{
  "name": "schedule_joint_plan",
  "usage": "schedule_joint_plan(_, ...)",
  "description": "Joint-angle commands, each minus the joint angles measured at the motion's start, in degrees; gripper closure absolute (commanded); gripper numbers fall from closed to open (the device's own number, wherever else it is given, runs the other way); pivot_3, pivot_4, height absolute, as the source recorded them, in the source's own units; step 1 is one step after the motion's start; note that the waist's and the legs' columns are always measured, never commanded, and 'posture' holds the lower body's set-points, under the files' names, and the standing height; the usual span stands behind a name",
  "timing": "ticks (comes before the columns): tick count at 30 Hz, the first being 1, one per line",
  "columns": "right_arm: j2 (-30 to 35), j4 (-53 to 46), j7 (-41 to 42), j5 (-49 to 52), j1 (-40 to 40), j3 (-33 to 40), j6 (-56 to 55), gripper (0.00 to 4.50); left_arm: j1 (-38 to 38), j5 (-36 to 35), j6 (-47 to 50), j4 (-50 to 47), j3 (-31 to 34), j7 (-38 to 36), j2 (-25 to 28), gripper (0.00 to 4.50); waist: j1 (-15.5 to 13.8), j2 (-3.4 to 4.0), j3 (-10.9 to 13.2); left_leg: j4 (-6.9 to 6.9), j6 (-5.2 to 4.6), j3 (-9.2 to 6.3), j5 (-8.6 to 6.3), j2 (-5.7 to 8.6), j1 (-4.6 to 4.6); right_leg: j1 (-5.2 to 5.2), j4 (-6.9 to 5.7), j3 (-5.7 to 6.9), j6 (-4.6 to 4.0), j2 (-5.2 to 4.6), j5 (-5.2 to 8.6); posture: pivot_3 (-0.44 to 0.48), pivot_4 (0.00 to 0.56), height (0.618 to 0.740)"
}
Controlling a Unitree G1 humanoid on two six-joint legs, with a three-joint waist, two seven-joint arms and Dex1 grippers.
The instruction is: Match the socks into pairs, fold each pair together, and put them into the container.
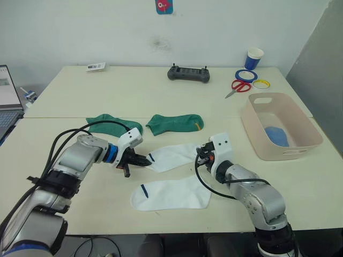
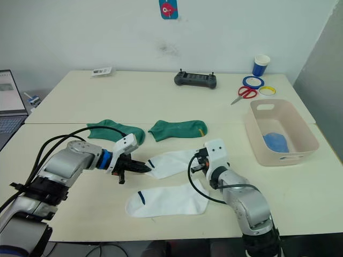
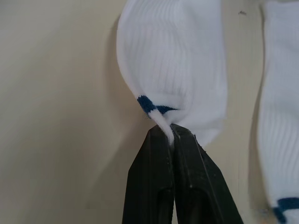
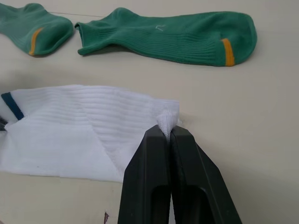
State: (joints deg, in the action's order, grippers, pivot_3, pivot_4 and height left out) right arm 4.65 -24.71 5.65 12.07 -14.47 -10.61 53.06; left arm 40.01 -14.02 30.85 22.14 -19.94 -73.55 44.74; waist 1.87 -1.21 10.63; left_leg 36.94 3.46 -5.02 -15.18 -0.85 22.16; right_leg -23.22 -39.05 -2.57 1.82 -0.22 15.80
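Note:
Two white socks lie at the table's front middle. The farther white sock [image 1: 174, 156] is pinched at both ends. My left gripper [image 1: 145, 159] is shut on its toe end by the dark mark [image 3: 149, 104]. My right gripper [image 1: 199, 151] is shut on its cuff. The nearer white sock [image 1: 171, 194] lies flat, untouched. Two dark green socks [image 1: 113, 124] [image 1: 175, 123] rest side by side just beyond. The pink-beige container [image 1: 300, 139] stands at the right with light blue socks [image 1: 277, 135] inside.
Along the back edge lie a black controller [image 1: 188, 74], red scissors [image 1: 239, 88], tape rings [image 1: 246, 75] and a blue-and-white paper cup [image 1: 254, 58]. A laptop [image 1: 7, 101] sits at the far left. A small card [image 1: 96, 66] lies at the back left.

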Motion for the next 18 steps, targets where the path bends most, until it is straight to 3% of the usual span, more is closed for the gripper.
schedule_joint_plan(1, 0.39, 0.60, -0.99, -1.95, -1.37, 0.33, -1.68, 4.48, 3.31, 3.29, -4.61, 5.81, 0.24, -0.69, -2.11, 4.50, -0.07, 0.00, 0.00, 0.02, 0.00, -0.01, 0.00, 0.00, 0.00, 0.00, 0.00, 0.02, 0.00, 0.00, 0.00, 0.000, 0.150, 0.740)
schedule_joint_plan(11, 1.19, 1.66, -1.37, -2.76, -3.06, 4.18, -0.92, 4.48, 9.24, 9.49, -14.06, 18.88, 1.08, -1.05, -6.67, 4.50, -0.02, 0.00, 0.00, 0.02, -0.04, -0.06, 0.02, 0.01, 0.00, 0.02, -0.04, 0.05, -0.02, 0.01, -0.02, 0.000, 0.150, 0.740)
schedule_joint_plan(14, 1.25, 1.06, -1.46, -2.89, -2.84, 4.32, -0.70, 3.74, 11.50, 10.11, -16.31, 22.27, 2.47, 0.24, -8.11, 3.81, -0.02, -0.01, 0.00, 0.04, -0.12, -0.06, 0.07, 0.03, 0.00, 0.03, -0.06, 0.05, 0.00, 0.00, -0.03, 0.000, 0.150, 0.740)
schedule_joint_plan(18, 1.74, -0.28, -1.75, -3.91, -2.31, 3.97, -1.62, 2.38, 10.80, 10.66, -17.97, 20.92, 4.05, -0.18, -7.01, 2.61, 0.23, -0.01, 0.00, 0.03, -0.17, -0.06, 0.09, 0.02, 0.00, 0.02, -0.06, 0.04, 0.00, 0.01, -0.07, 0.000, 0.150, 0.740)
